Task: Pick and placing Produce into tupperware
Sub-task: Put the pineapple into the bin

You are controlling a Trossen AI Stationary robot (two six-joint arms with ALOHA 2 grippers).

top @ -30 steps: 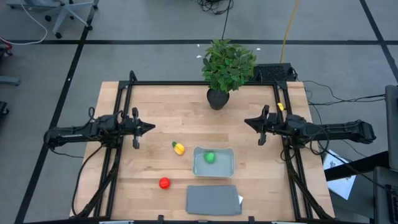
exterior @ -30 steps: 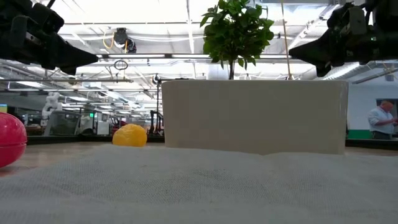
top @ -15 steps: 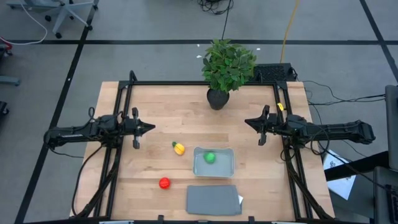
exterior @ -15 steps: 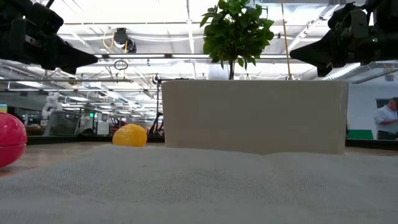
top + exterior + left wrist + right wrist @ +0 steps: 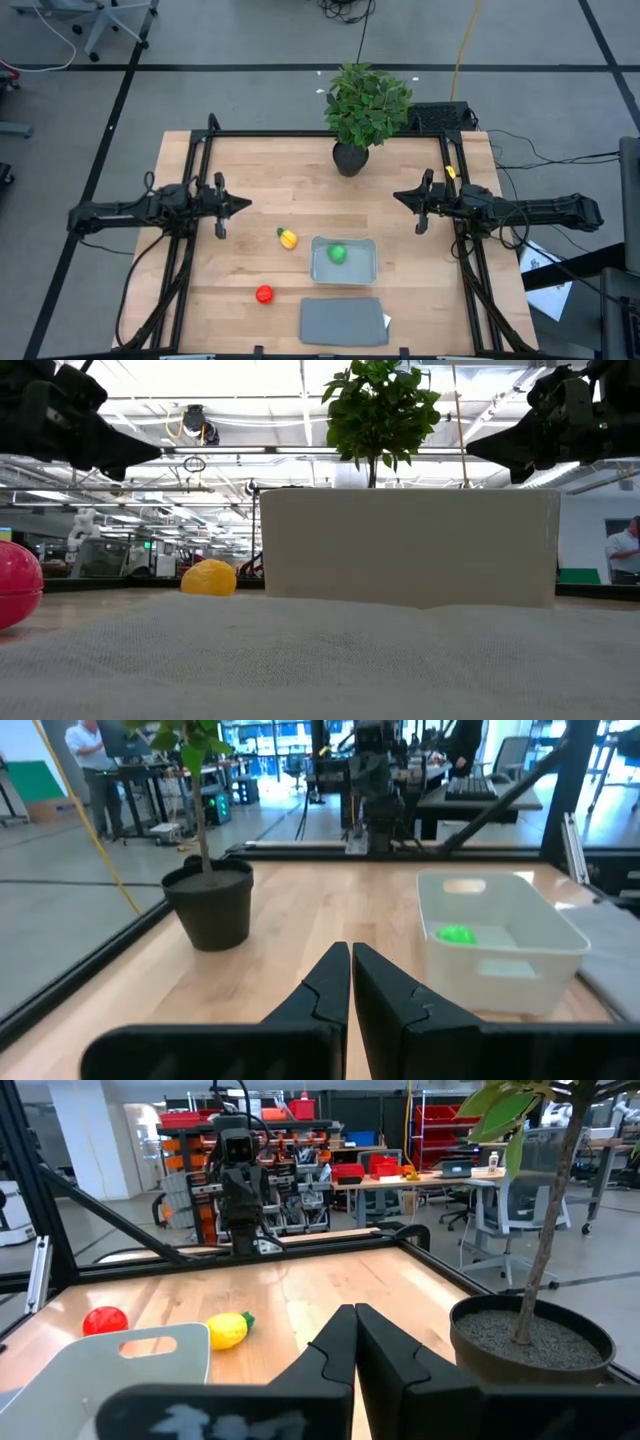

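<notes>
So the shallow translucent grey-blue plastic tub [image 5: 343,260] sits on the light wooden table [image 5: 290,170], toward the near edge and a bit right of centre. 1 piece of produce is inside it: the small round green toy fruit [image 5: 337,253], lying on the tub floor.

The other 2 are out on the wood. The yellow toy fruit with a green tip [image 5: 288,238] lies just beside the tub's left far corner, not touching it. The small round red toy fruit [image 5: 264,294] is further out to the left, nearer the front edge, well apart from the yellow one.

The flat grey rectangular cloth [image 5: 343,321] lies just in front of the tub, close to it.

The leafy green plant in a dark pot [image 5: 358,115] stands at the far edge of the table.

The left gripper [image 5: 241,204] hangs above the left side of the table, fingers pressed together with nothing between them. The right gripper [image 5: 400,196] mirrors it over the right side, pinched together and empty too. Both are well apart from the produce.
</notes>
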